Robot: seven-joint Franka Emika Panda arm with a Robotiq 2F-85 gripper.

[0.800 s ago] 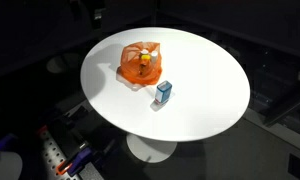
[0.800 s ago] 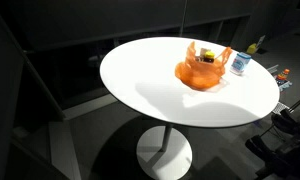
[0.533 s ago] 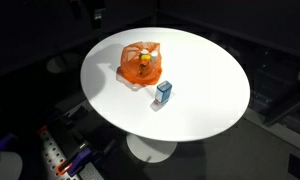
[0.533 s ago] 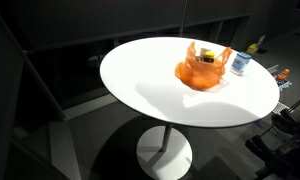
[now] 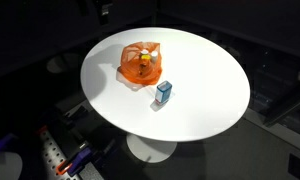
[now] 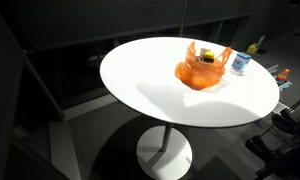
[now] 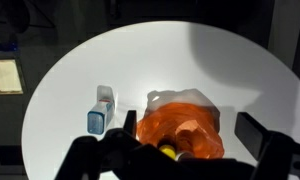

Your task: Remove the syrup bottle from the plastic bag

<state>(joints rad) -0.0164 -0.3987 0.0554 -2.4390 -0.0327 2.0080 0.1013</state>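
The gripper (image 7: 172,143) hangs with its fingers spread wide above the worktop (image 7: 230,70). The syrup bottle (image 7: 170,152) sits in the orange plastic bag (image 7: 185,125), straight below between the fingers. Its long axis is unclear.

The orange plastic bag (image 5: 133,68) sits crumpled on the round white counter (image 5: 205,95), off-centre toward the edge at the back in both exterior views, its mouth open upward and its handles sticking up. The syrup bottle (image 5: 144,58) lies inside, with only a yellow and dark part showing through the opening. Whether it stands upright cannot be told.
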